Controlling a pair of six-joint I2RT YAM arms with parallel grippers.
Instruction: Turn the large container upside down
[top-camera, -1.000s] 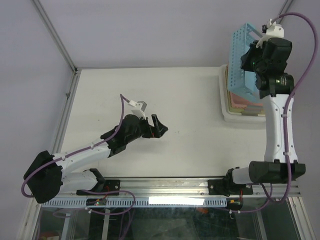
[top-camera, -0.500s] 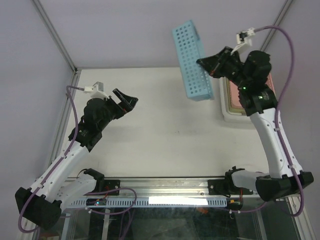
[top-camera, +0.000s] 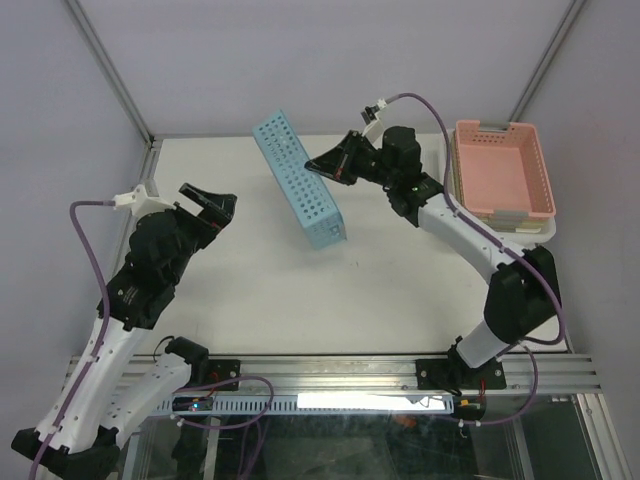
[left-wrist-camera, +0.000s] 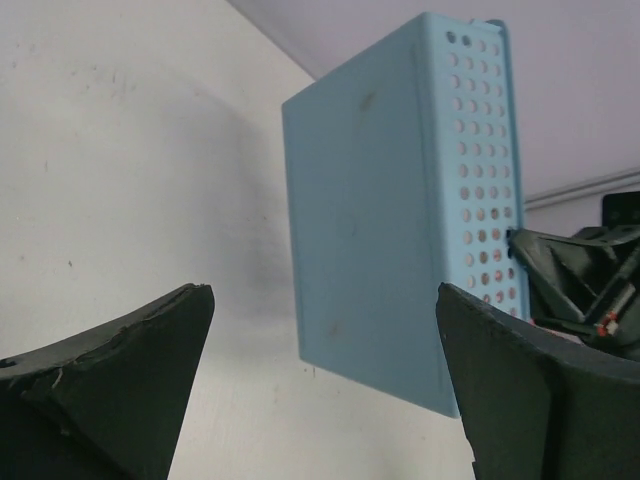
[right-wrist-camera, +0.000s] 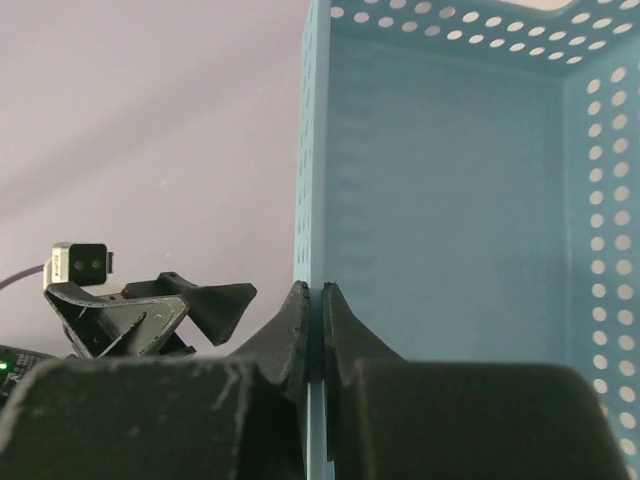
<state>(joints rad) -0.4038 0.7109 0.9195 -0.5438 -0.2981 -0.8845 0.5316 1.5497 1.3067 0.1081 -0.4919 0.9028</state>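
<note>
One large container (top-camera: 300, 182) is counted, and it is held in the air above the tabletop (top-camera: 300, 300), at about 12 o'clock from the tabletop's middle in the top view. It is a light blue rectangular basket. Its side walls are pierced by regular rows of round holes, while its bottom is smooth and unbroken. It is turned on its side and tilted, with its long axis running from 11 o'clock to 5 o'clock. The closed bottom is turned toward 9 o'clock and the open mouth toward 3 o'clock. In the left wrist view a faint shadow is seen on the tabletop beside it, and its lower edge is clear of the surface.

Two grippers are counted. The right gripper (top-camera: 322, 166) is set against the container at its 2 o'clock side. Its jaws are clamped on the thin edge of one long wall, one finger inside the basket and one outside. The left gripper (top-camera: 212, 204) is placed near 10 o'clock, apart from the container, and its jaws are spread wide with nothing gripped.

One pink container (top-camera: 500, 172) of similar perforated make is seen at 2 o'clock, mouth upward, seated on one white tray (top-camera: 520, 227) at the tabletop's edge.
</note>
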